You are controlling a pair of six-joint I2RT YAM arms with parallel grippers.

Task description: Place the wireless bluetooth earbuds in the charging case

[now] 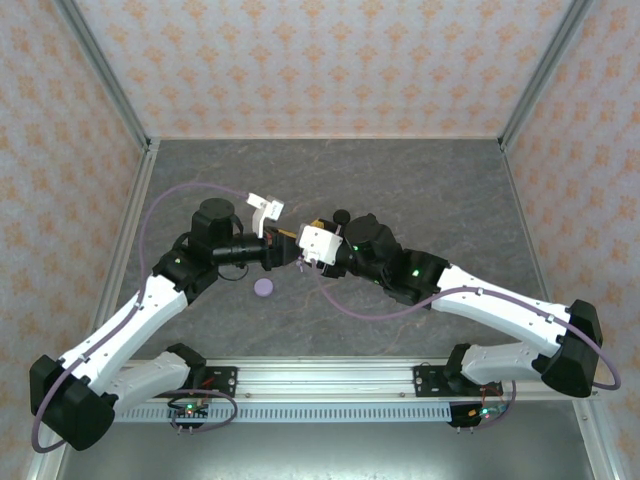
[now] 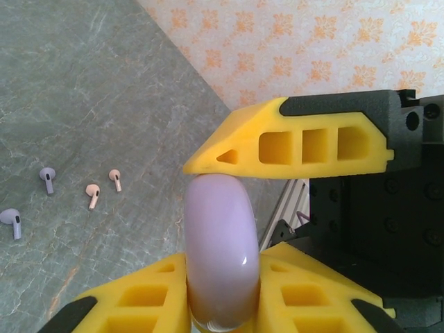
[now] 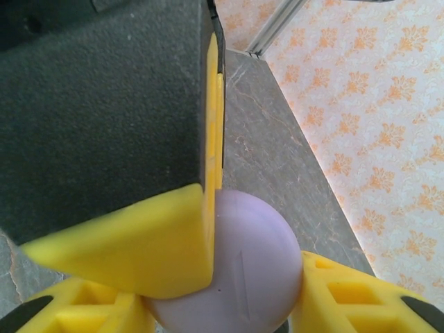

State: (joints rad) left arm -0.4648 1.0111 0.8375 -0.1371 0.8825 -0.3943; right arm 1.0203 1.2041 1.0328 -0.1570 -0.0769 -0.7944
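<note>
Left wrist view: the case point(image 2: 220, 236) runs off the bottom edge, flanks hidden by yellow fingers point(image 2: 139, 302); a bud point(image 2: 11, 222) is clipped at the left edge. Right wrist view: a finger point(image 3: 132, 253) covers its left side (bottom cut off too).

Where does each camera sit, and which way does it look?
Top external: above and behind the arms, looking down at the table; the left arm and right arm show, meeting mid-table.
Left wrist: behind the left gripper, looking past its yellow fingers across the table at the earbuds and the wall.
Right wrist: behind the right gripper, looking past its yellow fingers toward the wall.
Shared: both wrist views show the lilac charging case, clamped by both grippers.
</note>
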